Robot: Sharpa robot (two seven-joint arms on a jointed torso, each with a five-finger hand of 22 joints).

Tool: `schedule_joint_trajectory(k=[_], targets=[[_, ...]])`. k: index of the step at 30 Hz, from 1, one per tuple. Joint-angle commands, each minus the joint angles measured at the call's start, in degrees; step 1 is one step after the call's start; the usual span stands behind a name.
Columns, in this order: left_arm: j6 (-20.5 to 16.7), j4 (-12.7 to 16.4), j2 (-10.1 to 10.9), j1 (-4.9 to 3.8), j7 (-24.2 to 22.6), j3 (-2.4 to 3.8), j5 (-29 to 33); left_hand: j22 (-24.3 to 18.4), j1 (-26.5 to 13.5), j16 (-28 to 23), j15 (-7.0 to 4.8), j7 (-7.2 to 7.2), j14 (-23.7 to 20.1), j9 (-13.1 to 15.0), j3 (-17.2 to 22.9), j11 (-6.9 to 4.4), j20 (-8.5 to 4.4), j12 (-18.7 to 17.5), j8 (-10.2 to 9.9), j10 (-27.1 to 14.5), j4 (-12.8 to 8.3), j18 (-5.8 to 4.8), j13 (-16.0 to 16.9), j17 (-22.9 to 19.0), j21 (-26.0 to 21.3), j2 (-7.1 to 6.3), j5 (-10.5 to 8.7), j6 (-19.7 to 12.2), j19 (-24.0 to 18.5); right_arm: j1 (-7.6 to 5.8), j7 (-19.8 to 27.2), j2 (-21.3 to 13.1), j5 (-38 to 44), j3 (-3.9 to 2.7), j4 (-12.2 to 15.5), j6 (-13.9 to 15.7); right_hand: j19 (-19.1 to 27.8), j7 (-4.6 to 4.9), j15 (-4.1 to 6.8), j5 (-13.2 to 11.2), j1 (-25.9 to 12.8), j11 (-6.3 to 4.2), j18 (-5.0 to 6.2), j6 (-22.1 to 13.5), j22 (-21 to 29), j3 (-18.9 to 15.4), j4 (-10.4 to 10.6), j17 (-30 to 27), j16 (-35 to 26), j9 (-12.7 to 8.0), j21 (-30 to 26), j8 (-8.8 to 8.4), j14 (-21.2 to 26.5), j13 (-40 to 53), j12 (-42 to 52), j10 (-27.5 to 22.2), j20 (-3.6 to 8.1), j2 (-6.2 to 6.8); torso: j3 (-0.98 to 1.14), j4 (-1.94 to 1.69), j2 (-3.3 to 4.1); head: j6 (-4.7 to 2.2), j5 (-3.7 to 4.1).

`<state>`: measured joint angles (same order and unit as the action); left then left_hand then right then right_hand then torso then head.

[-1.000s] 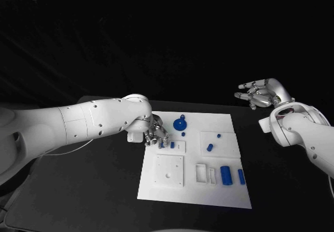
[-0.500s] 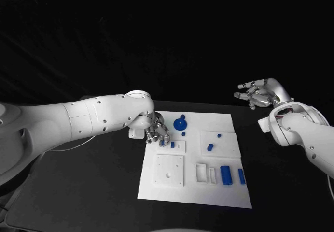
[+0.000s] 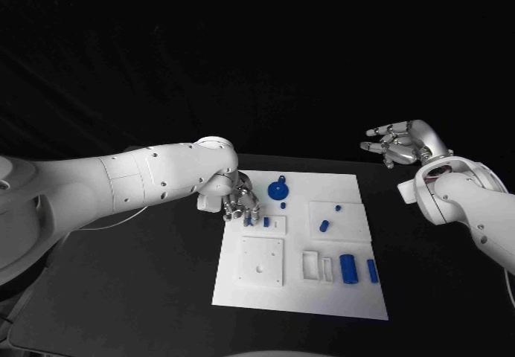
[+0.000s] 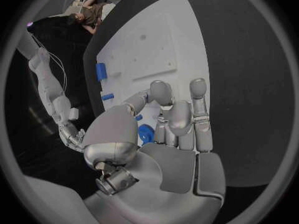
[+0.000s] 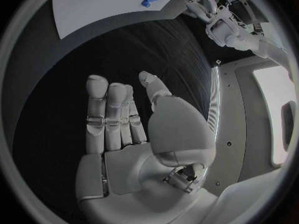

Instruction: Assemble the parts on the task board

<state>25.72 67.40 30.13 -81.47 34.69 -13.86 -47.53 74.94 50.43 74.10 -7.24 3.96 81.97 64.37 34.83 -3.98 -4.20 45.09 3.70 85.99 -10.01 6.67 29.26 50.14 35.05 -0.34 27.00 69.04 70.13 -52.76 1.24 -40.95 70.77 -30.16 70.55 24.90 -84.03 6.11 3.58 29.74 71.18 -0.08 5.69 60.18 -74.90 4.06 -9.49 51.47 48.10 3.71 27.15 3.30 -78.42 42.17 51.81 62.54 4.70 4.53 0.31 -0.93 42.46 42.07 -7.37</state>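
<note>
Black table [image 3: 129, 297] under me, dark room behind. White task board [image 3: 306, 294] mid-table, blue parts [image 3: 347, 268] scattered on it. My left hand [image 3: 236, 201] over board's far-left edge, fingers down by small blue peg [image 3: 265, 222]; grip cannot tell. My right hand [image 3: 402, 145] raised off board's far-right corner, fingers apart, holding nothing.

Matt white task board [image 3: 289, 290]; glossy metal left hand [image 3: 236, 202].
</note>
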Motion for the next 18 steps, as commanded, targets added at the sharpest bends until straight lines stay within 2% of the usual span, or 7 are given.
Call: schedule_joint_trajectory(k=[1,18], targets=[[2.4,-0.1,-0.1,-0.11,0.1,0.01,0.6,1.1,0.6,0.2,-0.04,-6.75,-0.2,0.2,6.2,-1.93,0.10,0.3,0.2,0.5,-6.4,-0.12,0.2,-0.1,0.3,1.21,-0.08,8.3,-0.4,0.03,0.4,0.0,0.5,-0.02,0.1,-0.7,0.0,0.12,-0.03,0.3,-0.5,0.23,0.34,-0.3,-2.9,0.3,-0.1,-0.1,0.2,-0.1,0.2,0.25,0.2,0.0,0.1,-0.2,-0.11,0.08,0.00,-0.02,0.01,0.05,-0.04],[2.8,-1.1,-0.5,-0.08,0.2,0.01,1.1,1.1,0.4,0.1,-0.03,-6.75,-0.3,0.6,6.3,-1.91,0.15,0.5,0.2,0.5,-6.4,-0.08,0.4,-0.2,0.4,1.28,-0.15,8.3,-0.5,0.03,0.4,0.1,0.6,-0.02,0.1,-0.8,0.0,0.12,-0.03,0.3,-0.5,0.23,0.34,-0.3,-2.9,0.3,-0.1,-0.1,0.2,-0.1,0.2,0.25,0.2,0.0,0.1,-0.2,-0.11,0.08,0.00,-0.01,0.02,0.12,-0.03]])
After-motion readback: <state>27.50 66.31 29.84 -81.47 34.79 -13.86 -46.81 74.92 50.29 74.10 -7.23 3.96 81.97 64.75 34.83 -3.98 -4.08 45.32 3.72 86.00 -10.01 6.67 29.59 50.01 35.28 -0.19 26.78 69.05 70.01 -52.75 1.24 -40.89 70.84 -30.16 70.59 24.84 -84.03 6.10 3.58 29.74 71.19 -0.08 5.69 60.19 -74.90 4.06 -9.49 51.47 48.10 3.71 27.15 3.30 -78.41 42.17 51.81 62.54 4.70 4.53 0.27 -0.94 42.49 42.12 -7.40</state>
